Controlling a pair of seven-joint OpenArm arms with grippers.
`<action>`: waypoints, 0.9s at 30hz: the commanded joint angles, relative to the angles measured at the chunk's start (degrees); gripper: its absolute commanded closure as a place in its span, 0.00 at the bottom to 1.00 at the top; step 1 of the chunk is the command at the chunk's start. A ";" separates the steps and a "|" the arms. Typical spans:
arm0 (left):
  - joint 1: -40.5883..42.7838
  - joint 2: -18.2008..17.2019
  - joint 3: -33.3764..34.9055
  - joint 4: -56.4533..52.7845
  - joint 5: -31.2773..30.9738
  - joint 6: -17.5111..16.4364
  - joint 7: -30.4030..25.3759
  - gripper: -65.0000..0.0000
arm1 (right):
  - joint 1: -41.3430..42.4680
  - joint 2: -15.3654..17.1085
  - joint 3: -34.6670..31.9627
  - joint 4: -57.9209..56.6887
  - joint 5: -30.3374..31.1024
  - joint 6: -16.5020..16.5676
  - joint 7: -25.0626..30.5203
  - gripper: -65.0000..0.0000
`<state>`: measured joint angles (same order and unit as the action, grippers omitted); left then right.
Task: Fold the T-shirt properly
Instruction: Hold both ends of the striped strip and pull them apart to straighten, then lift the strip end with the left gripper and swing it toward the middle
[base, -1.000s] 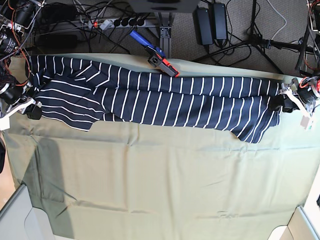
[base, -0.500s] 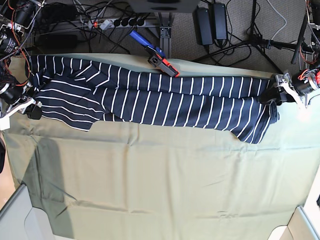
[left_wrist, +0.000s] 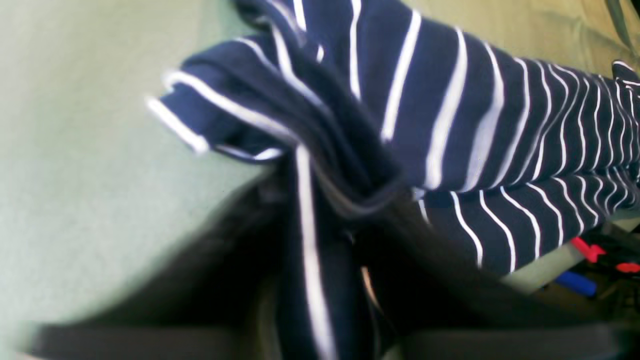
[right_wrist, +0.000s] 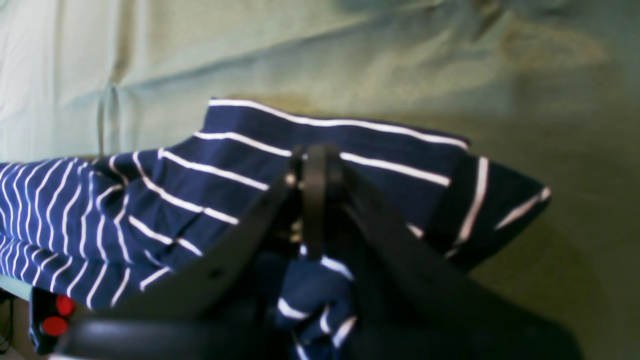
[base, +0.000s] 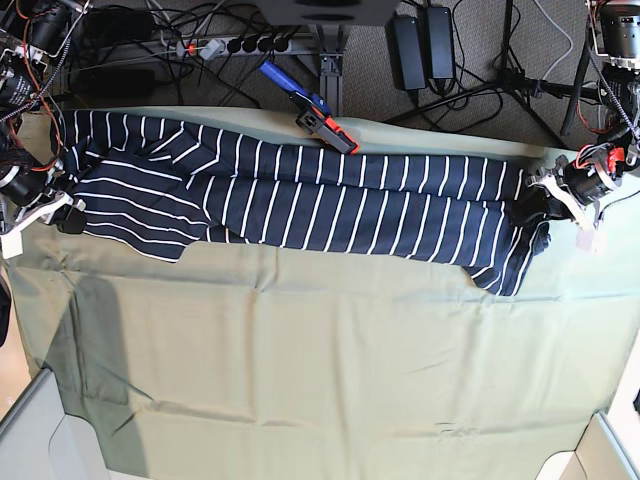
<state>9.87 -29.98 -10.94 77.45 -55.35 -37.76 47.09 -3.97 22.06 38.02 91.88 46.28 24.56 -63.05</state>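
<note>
A clamp (base: 322, 117) with a blue handle and red jaws lies at the far edge of the green cloth (base: 320, 360), well away from both hands, roughly midway between them; cables and a power strip (base: 240, 45) sit on the floor beyond. The T-shirt (base: 300, 200) stretches in a long band between the two hands. The left gripper (base: 530, 208) reaches in low from the side, closing around the bunched shirt end. The right gripper (right_wrist: 312, 200) is pinched together on the opposite end, fabric draped around its fingers.
</note>
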 joint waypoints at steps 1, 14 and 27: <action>-0.52 -1.14 -0.33 0.59 -1.01 -0.17 -1.07 1.00 | 0.59 1.22 0.37 0.96 1.70 3.28 1.09 1.00; -10.64 -1.18 -1.95 0.57 4.20 -2.24 -1.03 1.00 | 0.79 1.25 0.39 1.03 4.28 3.28 1.57 1.00; -23.54 -2.75 -1.95 -10.86 10.62 -2.24 -5.31 1.00 | 5.07 1.27 4.76 1.14 4.13 3.32 1.53 1.00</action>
<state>-12.32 -31.46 -12.40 65.49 -43.75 -39.20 43.55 0.25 22.09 42.37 91.92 49.41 24.60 -62.63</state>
